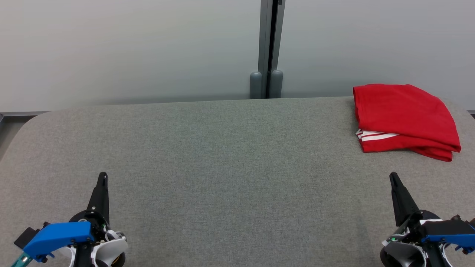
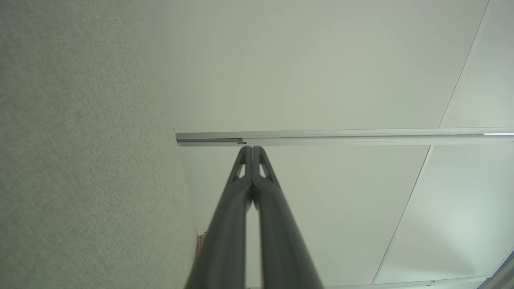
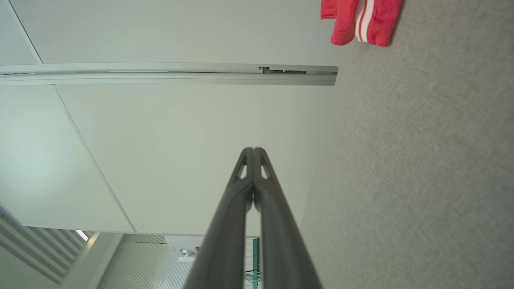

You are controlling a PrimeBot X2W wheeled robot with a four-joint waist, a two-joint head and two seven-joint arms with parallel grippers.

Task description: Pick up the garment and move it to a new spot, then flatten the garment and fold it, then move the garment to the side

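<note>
Left gripper (image 1: 103,177), two long dark fingers, sits near left with fingers pressed together, empty. Right gripper (image 1: 393,177) near right, same: tips touching, holding nothing. Far right on the grey cloth-covered table (image 1: 230,159) lies the folded red fabric garment with white stripes (image 1: 404,116), well apart from both.

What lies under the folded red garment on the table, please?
The red garment rests on the grey fabric tabletop. White stripes peek out between its layers at the near edge; anything else beneath the folds is covered.
</note>
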